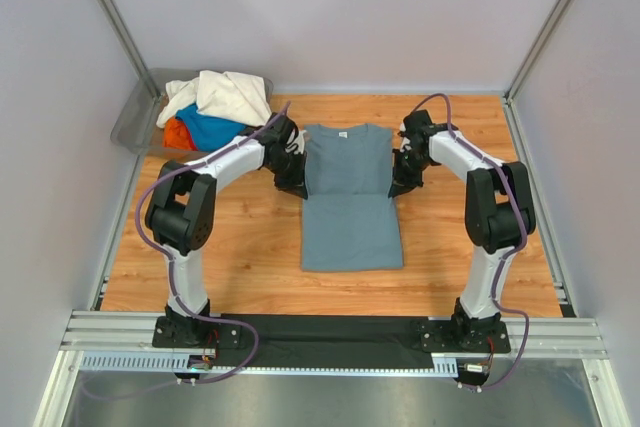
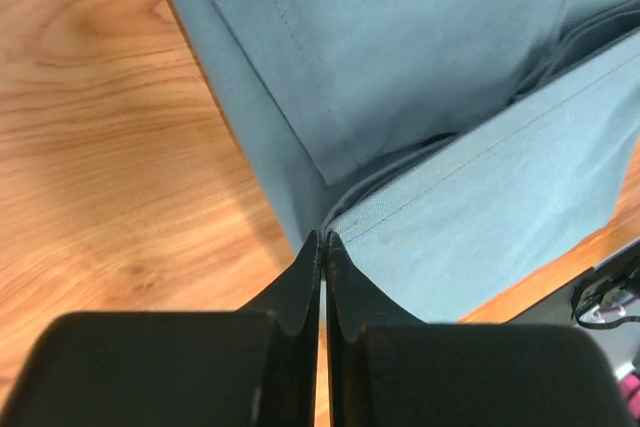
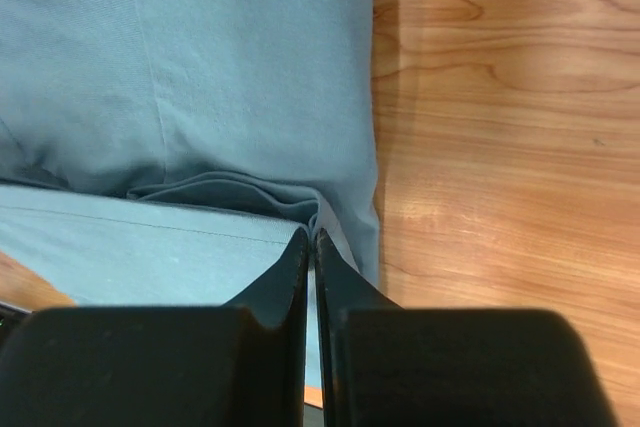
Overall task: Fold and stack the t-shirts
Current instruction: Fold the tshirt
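A slate grey-blue t-shirt [image 1: 350,197] lies flat in the middle of the wooden table, neck towards the back, its sides folded in and a crease across its middle. My left gripper [image 1: 296,183] is at the shirt's left edge by that crease. In the left wrist view the left gripper [image 2: 323,239] is shut, pinching the stitched hem of the shirt [image 2: 420,67]. At the right edge my right gripper [image 1: 398,183] mirrors it. In the right wrist view the right gripper [image 3: 310,235] is shut on bunched layers of the shirt [image 3: 200,67].
A grey plastic bin [image 1: 135,122] stands at the back left, holding a cream-white shirt [image 1: 225,95], a bright blue one [image 1: 210,129] and a red-orange one [image 1: 176,133]. Walls close in the table on three sides.
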Robot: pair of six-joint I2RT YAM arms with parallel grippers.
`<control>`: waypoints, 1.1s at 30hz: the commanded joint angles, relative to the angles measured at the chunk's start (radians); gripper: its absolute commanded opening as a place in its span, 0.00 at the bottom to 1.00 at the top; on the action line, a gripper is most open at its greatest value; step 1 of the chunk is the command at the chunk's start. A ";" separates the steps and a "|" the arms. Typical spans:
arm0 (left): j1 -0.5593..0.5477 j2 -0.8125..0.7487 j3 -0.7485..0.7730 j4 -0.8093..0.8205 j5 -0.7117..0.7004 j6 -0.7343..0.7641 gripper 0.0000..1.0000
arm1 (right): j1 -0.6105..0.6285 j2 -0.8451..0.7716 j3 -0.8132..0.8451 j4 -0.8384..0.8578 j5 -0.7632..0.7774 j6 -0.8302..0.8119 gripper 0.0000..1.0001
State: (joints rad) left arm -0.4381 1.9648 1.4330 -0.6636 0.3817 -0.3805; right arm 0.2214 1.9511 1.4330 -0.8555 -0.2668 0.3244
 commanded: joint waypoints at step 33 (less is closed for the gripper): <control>-0.089 -0.245 -0.215 0.175 0.104 -0.184 0.17 | 0.016 -0.195 -0.268 0.188 -0.274 0.208 0.22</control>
State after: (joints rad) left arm -0.5014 1.6569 1.3025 -0.6220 0.3748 -0.4721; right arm 0.2276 1.7077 1.2640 -0.8108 -0.3286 0.4156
